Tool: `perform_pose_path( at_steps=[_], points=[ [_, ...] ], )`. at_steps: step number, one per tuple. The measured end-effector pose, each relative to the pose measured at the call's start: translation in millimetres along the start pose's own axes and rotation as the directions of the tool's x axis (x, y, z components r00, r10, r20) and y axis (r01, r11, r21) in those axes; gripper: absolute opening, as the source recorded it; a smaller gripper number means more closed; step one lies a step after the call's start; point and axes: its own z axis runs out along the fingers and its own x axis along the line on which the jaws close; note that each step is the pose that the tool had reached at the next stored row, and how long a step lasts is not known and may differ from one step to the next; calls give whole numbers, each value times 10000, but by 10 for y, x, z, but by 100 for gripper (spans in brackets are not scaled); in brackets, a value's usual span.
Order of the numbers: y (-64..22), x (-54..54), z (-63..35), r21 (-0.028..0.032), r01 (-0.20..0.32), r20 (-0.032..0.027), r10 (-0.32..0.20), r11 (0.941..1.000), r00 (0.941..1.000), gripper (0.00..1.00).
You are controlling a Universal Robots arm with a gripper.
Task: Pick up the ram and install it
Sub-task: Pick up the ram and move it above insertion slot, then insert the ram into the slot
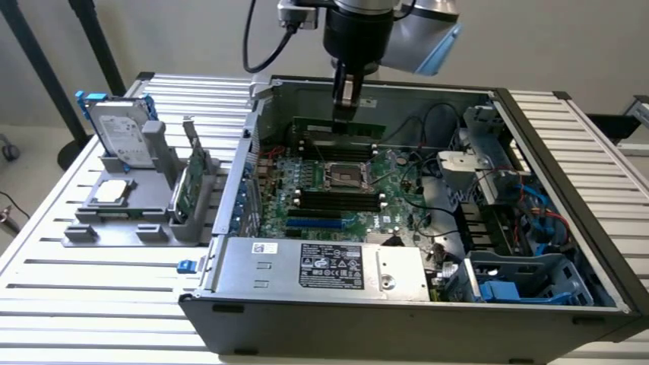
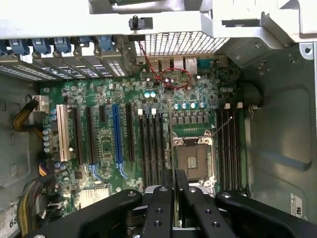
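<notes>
The ram (image 1: 339, 125) is a long thin green stick, lying level and edge-down inside the open computer case (image 1: 406, 319). It hangs near the case's back wall, over the far memory slots (image 1: 335, 146) of the motherboard (image 1: 304, 171). My gripper (image 1: 345, 111) comes straight down from above and is shut on the stick's middle. In the wrist view the black fingers (image 2: 161, 203) stand almost together, with a thin strip that looks like the ram's edge (image 2: 174, 184) between them. Beyond them lie the CPU socket (image 2: 193, 159) and the dark memory slots (image 2: 151, 148) (image 2: 230, 148) on both sides of it.
On the exterior view's left, a grey holder (image 1: 127, 220) carries a silver hard drive in a blue frame (image 1: 117, 129), a green expansion card (image 1: 193, 181) and a processor chip (image 1: 109, 192). The power supply (image 1: 324, 266) sits at the case's front. Cables and a drive cage (image 1: 517, 228) crowd its right side.
</notes>
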Motion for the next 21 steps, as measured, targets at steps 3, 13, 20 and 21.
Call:
perform_pose_path(
  at_steps=[3, 13, 20, 21],
  points=[
    [-8, 1, 21, 66, -160, -82, 161, 9998, 9998, 14],
    [-92, 9, 106, 340, -190, -280, 200, 9992, 9994, 14],
    [-94, 13, 109, 339, -189, -263, 198, 9992, 9995, 14],
    [-94, 13, 109, 339, -189, -263, 198, 9992, 9995, 14]
  ],
)
